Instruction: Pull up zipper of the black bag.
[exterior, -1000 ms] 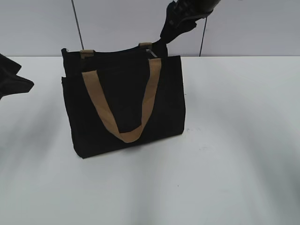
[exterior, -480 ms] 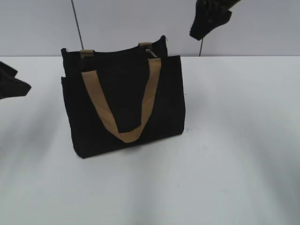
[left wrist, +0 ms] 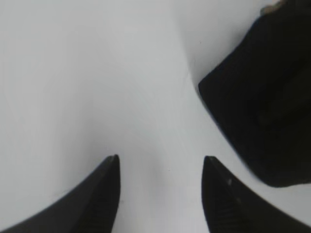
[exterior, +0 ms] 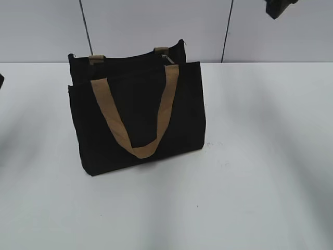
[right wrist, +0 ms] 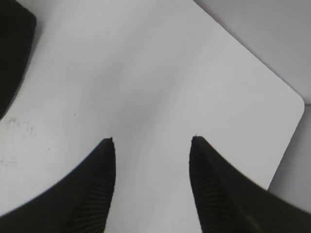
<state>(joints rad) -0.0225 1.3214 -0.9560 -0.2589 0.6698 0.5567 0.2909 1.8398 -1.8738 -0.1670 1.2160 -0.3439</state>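
Observation:
The black bag point(exterior: 138, 117) stands upright on the white table, with one tan handle point(exterior: 156, 125) hanging down its front panel. A small silvery zipper pull point(exterior: 168, 58) shows at the right end of the top edge. My right gripper point(exterior: 278, 7) hangs high at the top right, far from the bag. In the right wrist view it point(right wrist: 153, 139) is open and empty over bare table, with a bag corner point(right wrist: 13, 43) at the upper left. My left gripper point(left wrist: 160, 158) is open and empty, with the bag point(left wrist: 262, 107) to its right.
The white table point(exterior: 260, 166) spreads around the bag. A grey wall with two dark vertical seams point(exterior: 226, 31) stands behind it. The table's rounded corner and edge point(right wrist: 294, 109) show in the right wrist view.
My right gripper has risen and moved right, away from the bag's top right corner. My left gripper has drawn back leftward, almost out of the exterior view. The bag has not moved.

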